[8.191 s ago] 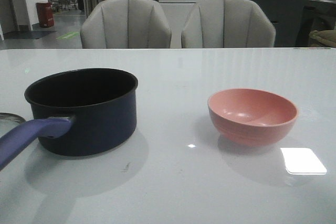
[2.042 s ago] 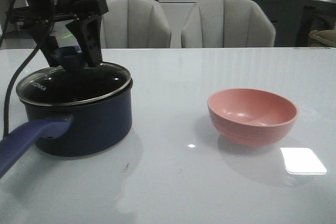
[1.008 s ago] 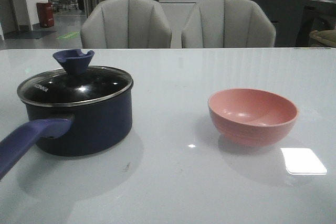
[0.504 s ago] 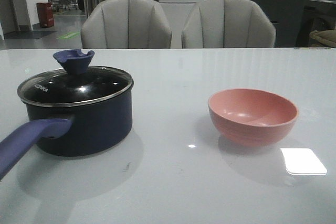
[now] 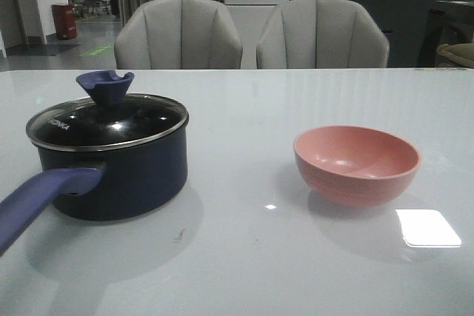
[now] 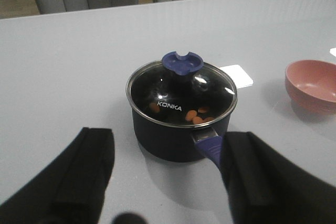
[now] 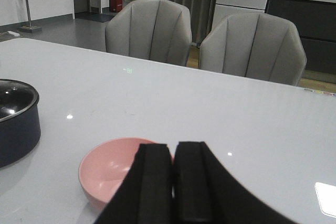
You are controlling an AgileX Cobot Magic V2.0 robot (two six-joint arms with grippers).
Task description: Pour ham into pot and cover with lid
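I see the white surface point(image 5: 296, 271) carrying the pot point(image 5: 118, 175) on the left side, handle toward the camera. The lid point(image 5: 107, 120) sits seated on its rim, knob up. Pink bowl point(image 5: 356, 162) stands well apart to the right. Ham point(image 6: 197, 116) shows through the glass, inside the pot. Left fingers point(image 6: 94, 166) spread wide, holding nothing, near the pot. Right fingers point(image 7: 157, 182) pressed together, empty, near the bowl.

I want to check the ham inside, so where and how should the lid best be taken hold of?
Probably by the flared purple-blue knob standing at the middle of the lid. Come straight down from above and close the tool around its narrower waist under the flare. The glass dome is smooth, and its steel rim sits flush on the pot, leaving no edge to catch.
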